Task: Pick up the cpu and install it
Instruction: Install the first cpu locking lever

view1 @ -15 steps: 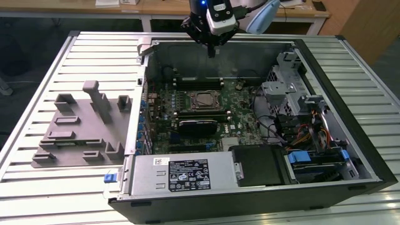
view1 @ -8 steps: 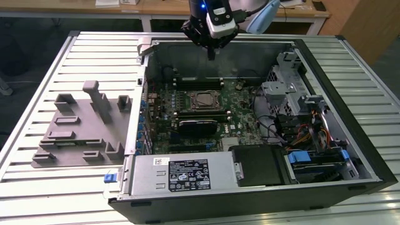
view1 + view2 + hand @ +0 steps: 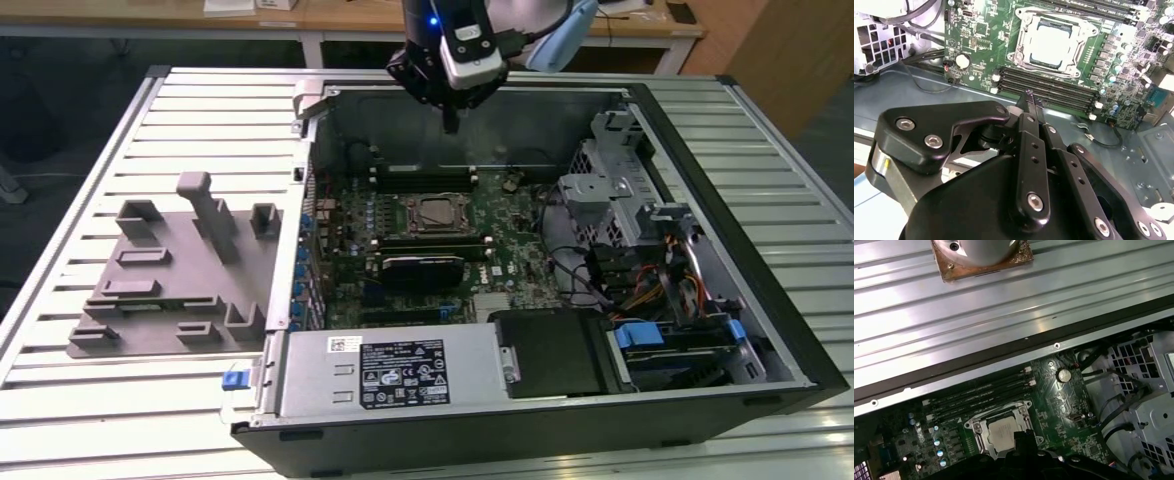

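Ribbed aluminium table [image 3: 80, 400] carries the open black computer case [image 3: 747, 300], laid on its side so the green motherboard [image 3: 521, 240] faces up for access from above. On the exterior view's left, right beside the case, sits the grey plastic fixture block [image 3: 174, 270], nothing resting on it. The gripper [image 3: 451, 122] hangs above the far edge of the case; in the second wrist view its fingers [image 3: 1030, 100] meet at the tips, closed on nothing visible. The cpu [image 3: 1050, 46] lies flat inside the socket frame [image 3: 1024, 20], silver top up, also seen in the first wrist view [image 3: 1003, 432], so it looks already seated. Whether the socket's retaining latch is locked cannot be made out.
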Tool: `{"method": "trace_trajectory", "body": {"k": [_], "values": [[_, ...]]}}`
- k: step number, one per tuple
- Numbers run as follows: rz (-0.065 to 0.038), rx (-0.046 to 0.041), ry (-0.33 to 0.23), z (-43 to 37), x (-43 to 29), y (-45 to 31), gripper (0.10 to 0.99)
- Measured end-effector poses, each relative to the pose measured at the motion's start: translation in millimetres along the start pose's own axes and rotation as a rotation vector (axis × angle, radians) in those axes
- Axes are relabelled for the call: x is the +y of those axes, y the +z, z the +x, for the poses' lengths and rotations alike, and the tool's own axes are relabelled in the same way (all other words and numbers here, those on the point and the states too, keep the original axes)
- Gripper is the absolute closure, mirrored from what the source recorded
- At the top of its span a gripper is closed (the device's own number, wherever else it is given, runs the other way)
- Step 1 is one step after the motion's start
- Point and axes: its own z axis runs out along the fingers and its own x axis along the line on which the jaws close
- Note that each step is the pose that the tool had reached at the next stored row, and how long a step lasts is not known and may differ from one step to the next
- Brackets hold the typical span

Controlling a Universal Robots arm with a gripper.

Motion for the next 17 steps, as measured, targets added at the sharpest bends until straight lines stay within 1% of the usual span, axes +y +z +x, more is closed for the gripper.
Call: {"method": "trace_trajectory", "body": {"k": [17], "values": [[0.001, 0.0024, 0.0, 2.0, -3.1, 18.5, 0.976]]}}
